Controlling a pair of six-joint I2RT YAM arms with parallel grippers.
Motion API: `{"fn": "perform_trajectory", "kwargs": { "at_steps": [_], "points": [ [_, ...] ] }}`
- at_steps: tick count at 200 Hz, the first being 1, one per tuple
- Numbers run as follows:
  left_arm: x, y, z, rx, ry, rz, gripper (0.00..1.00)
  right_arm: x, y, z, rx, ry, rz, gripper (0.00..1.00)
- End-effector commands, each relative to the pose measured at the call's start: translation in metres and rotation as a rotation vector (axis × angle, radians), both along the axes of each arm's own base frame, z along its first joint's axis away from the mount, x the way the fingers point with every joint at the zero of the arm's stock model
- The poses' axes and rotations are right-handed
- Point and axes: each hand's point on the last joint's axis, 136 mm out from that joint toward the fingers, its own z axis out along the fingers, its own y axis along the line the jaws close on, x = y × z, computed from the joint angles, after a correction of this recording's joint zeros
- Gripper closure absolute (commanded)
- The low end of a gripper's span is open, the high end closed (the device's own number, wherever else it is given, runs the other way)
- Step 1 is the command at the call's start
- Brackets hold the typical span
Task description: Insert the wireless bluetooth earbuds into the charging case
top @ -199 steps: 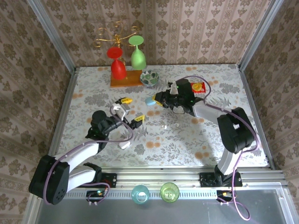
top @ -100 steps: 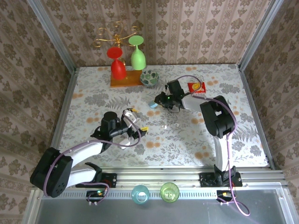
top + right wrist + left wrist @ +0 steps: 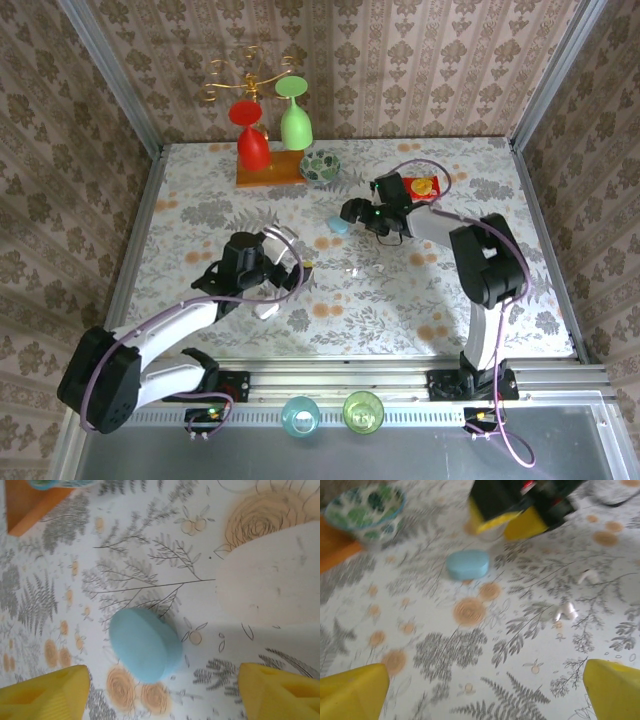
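The light blue pebble-shaped charging case [image 3: 338, 227] lies shut on the flowered table. My right gripper [image 3: 352, 212] hovers just behind it, open. In the right wrist view the case [image 3: 145, 644] rests free on the cloth ahead of the right gripper [image 3: 162, 695], touching neither yellow fingertip [image 3: 45, 695]. Two tiny whitish earbuds [image 3: 355, 270] lie mid-table; the left wrist view shows one [image 3: 566, 611] near another [image 3: 585, 576], with the case [image 3: 467, 564] beyond. My left gripper [image 3: 290, 268] is wide open above bare cloth, its jaws [image 3: 485, 695] empty.
A patterned bowl [image 3: 320, 167] and an orange wooden stand [image 3: 268, 170] with red and green glasses sit at the back. A red packet [image 3: 420, 187] lies behind the right arm. A white pebble-shaped case [image 3: 267, 310] rests beside the left arm.
My right gripper has opened and let go of the blue case, which now lies on the table a little nearer and to the right. My left gripper has turned and come down lower.
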Motion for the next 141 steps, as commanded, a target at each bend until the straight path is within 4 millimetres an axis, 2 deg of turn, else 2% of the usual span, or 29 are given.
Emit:
{"fn": "perform_trajectory", "kwargs": {
  "at_steps": [1,20,45,60,74,94,121,141],
  "points": [
    [-0.005,0.04,-0.025,0.085,0.215,0.3,0.0,-0.01,-0.008,0.029,-0.048,-0.101,0.045,0.18],
    [-0.022,0.06,-0.037,0.102,0.379,0.499,0.0,-0.023,-0.009,0.038,-0.05,-0.123,0.07,0.16],
    [-0.047,0.07,-0.047,0.11,0.515,0.634,0.0,-0.036,-0.009,0.046,-0.059,-0.148,0.101,0.16],
    [-0.06,0.069,-0.055,0.098,0.578,0.645,0.0,-0.041,-0.008,0.048,-0.064,-0.153,0.118,0.15],
    [-0.07,0.064,-0.063,0.115,0.596,0.583,0.0,-0.045,-0.006,0.048,-0.073,-0.161,0.134,0.15],
    [-0.084,0.08,-0.074,0.19,0.62,0.601,0.0,-0.047,-0.006,0.046,-0.072,-0.159,0.14,0.15],
    [-0.094,0.095,-0.084,0.244,0.648,0.618,0.0,-0.048,-0.005,0.046,-0.063,-0.164,0.139,0.16],
    [-0.095,0.091,-0.095,0.223,0.681,0.599,0.0,-0.049,-0.006,0.044,-0.057,-0.161,0.132,0.16]
  ]
}}
